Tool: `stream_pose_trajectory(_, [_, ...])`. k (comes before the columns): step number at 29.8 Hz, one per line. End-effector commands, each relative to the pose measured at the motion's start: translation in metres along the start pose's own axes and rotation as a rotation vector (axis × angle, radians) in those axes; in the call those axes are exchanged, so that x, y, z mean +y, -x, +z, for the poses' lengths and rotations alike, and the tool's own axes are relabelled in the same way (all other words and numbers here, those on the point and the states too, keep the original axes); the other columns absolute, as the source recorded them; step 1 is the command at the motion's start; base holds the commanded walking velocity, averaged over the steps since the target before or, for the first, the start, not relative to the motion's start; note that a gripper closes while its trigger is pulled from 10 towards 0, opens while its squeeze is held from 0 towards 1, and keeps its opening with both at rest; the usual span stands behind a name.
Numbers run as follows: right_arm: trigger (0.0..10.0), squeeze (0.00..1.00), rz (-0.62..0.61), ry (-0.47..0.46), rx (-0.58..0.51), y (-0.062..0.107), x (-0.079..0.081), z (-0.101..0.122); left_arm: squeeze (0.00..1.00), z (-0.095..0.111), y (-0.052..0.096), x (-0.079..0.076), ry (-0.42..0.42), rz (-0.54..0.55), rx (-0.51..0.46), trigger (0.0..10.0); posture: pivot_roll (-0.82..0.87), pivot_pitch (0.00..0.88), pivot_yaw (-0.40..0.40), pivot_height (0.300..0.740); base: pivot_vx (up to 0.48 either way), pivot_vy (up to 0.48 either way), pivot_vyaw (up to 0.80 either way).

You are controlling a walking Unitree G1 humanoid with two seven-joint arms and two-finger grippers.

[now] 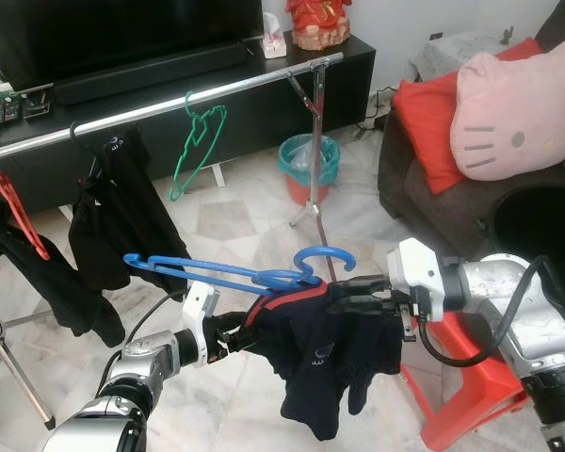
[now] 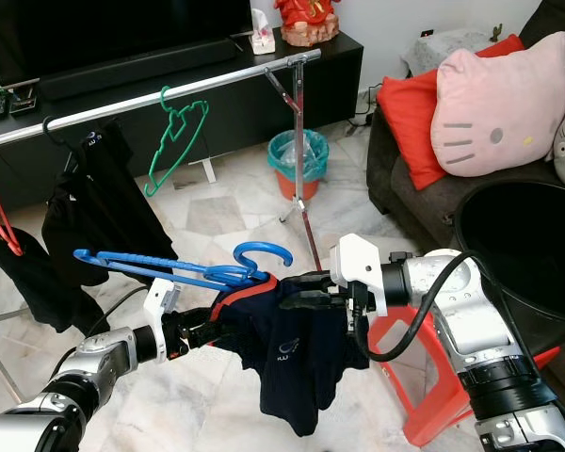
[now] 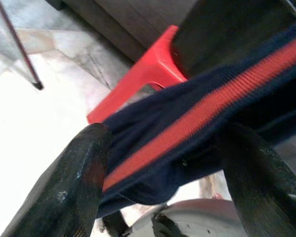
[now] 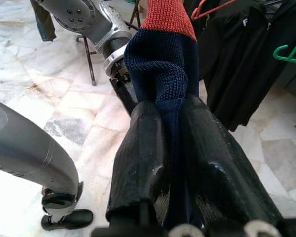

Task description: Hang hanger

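A blue hanger (image 1: 217, 273) lies across the top of a navy garment with a red collar (image 1: 325, 353), held up in front of me between both arms. My left gripper (image 1: 234, 331) is open around the red-trimmed collar, whose band (image 3: 187, 128) runs between its fingers (image 3: 74, 187). My right gripper (image 1: 363, 292) is shut on the garment's other side, with the cloth (image 4: 163, 54) pinched between its fingers (image 4: 138, 148). Beyond them a silver clothes rail (image 1: 169, 104) crosses the room. The hanger's hook (image 1: 325, 256) is well below and in front of that rail.
On the rail hang a green hanger (image 1: 196, 141), black clothes (image 1: 122, 217) and a red hanger (image 1: 19, 212). A red stool (image 1: 471, 377) stands under my right arm. A teal bin (image 1: 309, 160) sits by the rail's leg; a sofa with pillows (image 1: 518, 104) is at the right.
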State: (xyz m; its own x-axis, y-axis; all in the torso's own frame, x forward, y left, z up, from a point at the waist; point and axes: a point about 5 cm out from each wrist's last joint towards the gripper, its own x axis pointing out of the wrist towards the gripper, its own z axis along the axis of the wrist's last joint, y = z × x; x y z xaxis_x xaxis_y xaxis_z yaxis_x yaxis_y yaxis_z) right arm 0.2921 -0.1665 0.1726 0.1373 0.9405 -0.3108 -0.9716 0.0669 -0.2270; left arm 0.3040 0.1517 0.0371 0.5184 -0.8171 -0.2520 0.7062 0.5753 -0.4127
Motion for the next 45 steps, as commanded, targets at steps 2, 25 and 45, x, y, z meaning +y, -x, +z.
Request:
stream_pose_trajectory(2, [10.0,0.0,-0.002,0.049,-0.025,0.001,-0.0059,0.0138,0.0,-0.0075,0.0052,0.0004,-0.011,-0.018,0.059,9.9,-0.08,0.076,0.061,0.74,0.0,0.0,0.0])
stream_pose_trajectory(25, [10.0,0.0,-0.025,0.054,-0.026,0.0009,-0.0095,0.0137,0.0,-0.0095,0.0138,0.0052,0.005,0.002,0.075,0.0,-0.07,0.077,0.068,0.74,0.0,0.0,0.0])
stream_pose_trajectory(45, [10.0,0.0,-0.029,0.054,-0.027,0.0009,-0.0098,0.0133,0.0,-0.0075,0.014,0.0052,0.013,-0.007,0.066,0.0,-0.07,0.078,0.068,0.74,0.0,0.0,0.0])
